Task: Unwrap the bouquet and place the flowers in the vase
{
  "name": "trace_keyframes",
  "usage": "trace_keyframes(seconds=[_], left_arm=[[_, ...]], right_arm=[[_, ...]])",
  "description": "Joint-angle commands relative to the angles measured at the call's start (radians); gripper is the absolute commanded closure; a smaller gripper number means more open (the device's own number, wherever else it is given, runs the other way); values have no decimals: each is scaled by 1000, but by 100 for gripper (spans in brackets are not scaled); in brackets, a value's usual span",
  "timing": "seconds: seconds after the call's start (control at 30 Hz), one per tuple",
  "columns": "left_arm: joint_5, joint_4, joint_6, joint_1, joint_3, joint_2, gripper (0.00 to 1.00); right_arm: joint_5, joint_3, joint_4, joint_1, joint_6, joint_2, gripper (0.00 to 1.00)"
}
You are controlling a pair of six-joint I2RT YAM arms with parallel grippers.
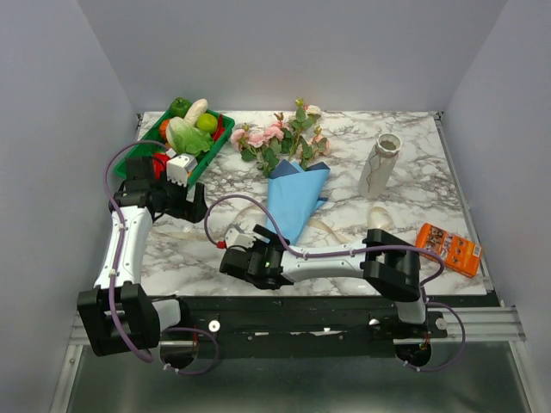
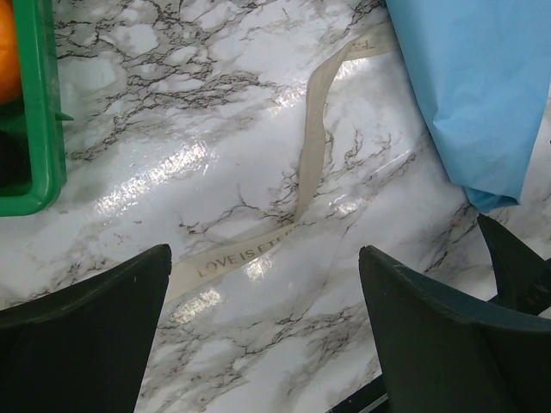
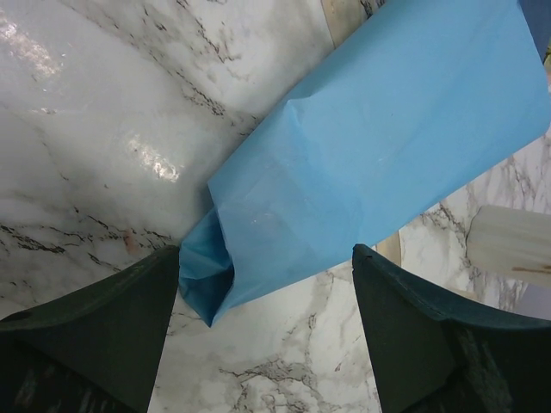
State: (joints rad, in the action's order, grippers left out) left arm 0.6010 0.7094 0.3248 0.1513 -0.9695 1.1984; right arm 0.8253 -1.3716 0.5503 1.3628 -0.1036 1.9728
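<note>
- The right gripper [image 3: 267, 258] has its jaws well apart. The narrow tip of the blue paper cone [image 3: 370, 163] lies between its two dark fingers [image 3: 95, 344], nearer one of them. Whether the paper touches that finger cannot be told.
- Nothing is clamped: the cone lies flat on the marble table [image 3: 95, 129], creased at its tip.
- From above, the right gripper sits at the cone's near, pointed end, with its arm low along the table's near edge.
- The left gripper [image 2: 265, 254] is spread wide too and faces down at the marble just left of the cone's tip, holding nothing.
- A beige ribbon [image 2: 308, 146] printed with "LOVE IS" lies loose on the marble between that gripper and the cone, running up to the cone's edge.
- The bouquet [image 1: 288, 172] lies on its side, wrapped in the cone. The flowers [image 1: 274, 138], pink and cream roses with green leaves, spill from the cone's wide mouth on its far side.
- The vase [image 1: 380, 163] stands upright to the right of the cone, apart from it.
- A green tray [image 1: 213, 151] of vegetables and fruit sits to the far left of the cone, close to the rose heads.
- An orange packet [image 1: 448, 249] lies well to the right of the cone, nearer the arms than the vase.
</note>
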Motion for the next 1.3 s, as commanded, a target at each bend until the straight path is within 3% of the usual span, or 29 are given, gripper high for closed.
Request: trace_keyframes(seconds=[0.0, 0.37, 0.87, 0.97, 1.2, 1.27], left_arm=[[40, 16, 16, 8, 8, -11, 1], [37, 22, 19, 10, 5, -20, 1], [34, 50, 34, 13, -23, -22, 1], [33, 47, 33, 11, -23, -19, 1], [29, 42, 31, 11, -17, -23, 1], [29, 39, 31, 11, -11, -25, 1]], right_arm=[[38, -18, -21, 12, 10, 24, 12], [176, 12, -107, -11, 77, 66, 18], [193, 60, -150, -18, 107, 107, 20], [222, 55, -174, -19, 107, 109, 24], [337, 81, -331, -18, 139, 52, 49], [370, 97, -346, -18, 127, 22, 52]])
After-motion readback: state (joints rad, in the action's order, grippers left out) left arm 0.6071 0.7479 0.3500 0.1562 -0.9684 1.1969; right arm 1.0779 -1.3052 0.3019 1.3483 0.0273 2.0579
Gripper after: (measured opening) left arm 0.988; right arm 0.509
